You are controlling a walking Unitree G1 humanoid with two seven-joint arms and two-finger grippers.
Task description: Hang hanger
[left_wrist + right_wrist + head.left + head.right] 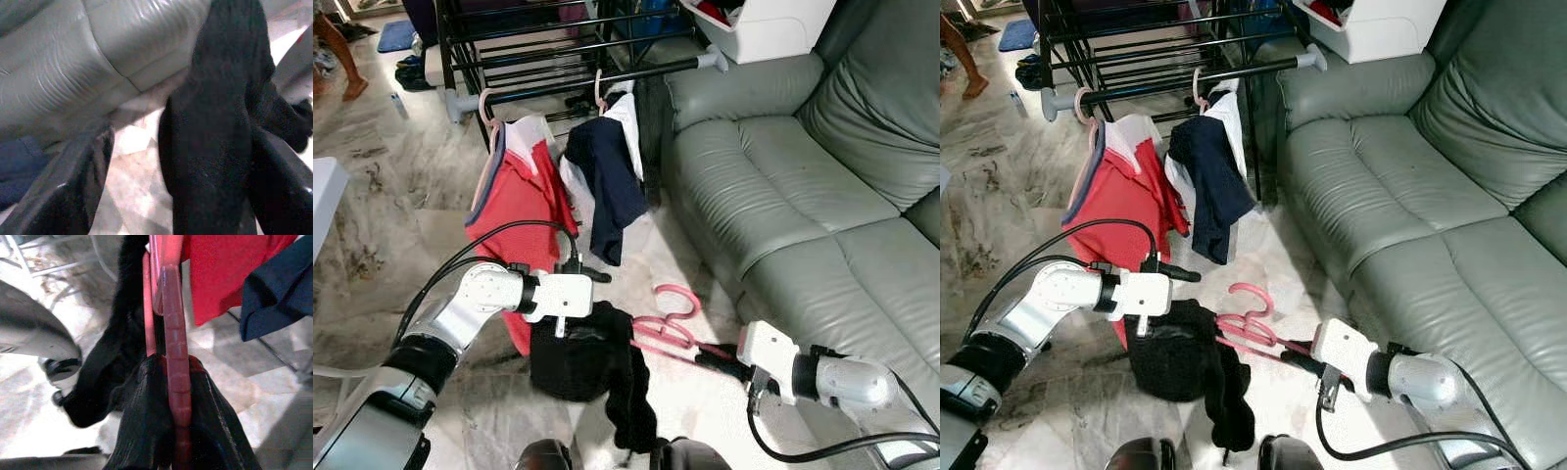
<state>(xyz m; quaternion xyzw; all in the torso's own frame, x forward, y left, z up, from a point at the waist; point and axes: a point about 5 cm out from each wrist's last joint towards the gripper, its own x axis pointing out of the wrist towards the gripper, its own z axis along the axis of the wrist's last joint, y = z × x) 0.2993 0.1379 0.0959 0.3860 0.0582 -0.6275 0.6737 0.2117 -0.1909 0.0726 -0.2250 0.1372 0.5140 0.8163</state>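
A pink hanger (668, 315) hangs low over the marble floor, hook pointing towards the rack, with a black garment (582, 362) draped on its left end. My right gripper (715, 360) is shut on the hanger's right arm; the right wrist view shows the fingers (146, 431) clamped around the pink bar (175, 347). My left gripper (568, 328) reaches down into the top of the black garment. In the left wrist view its fingers (78, 181) stand open, with the black cloth (215, 147) hanging between them and against one finger.
The black drying rack's front rod (607, 80) carries a red shirt (519, 191) and a navy garment (607, 176) on pink hangers. A grey-green sofa (803, 176) fills the right. A white box (773, 24) sits beyond it. A person's leg (337, 49) is far left.
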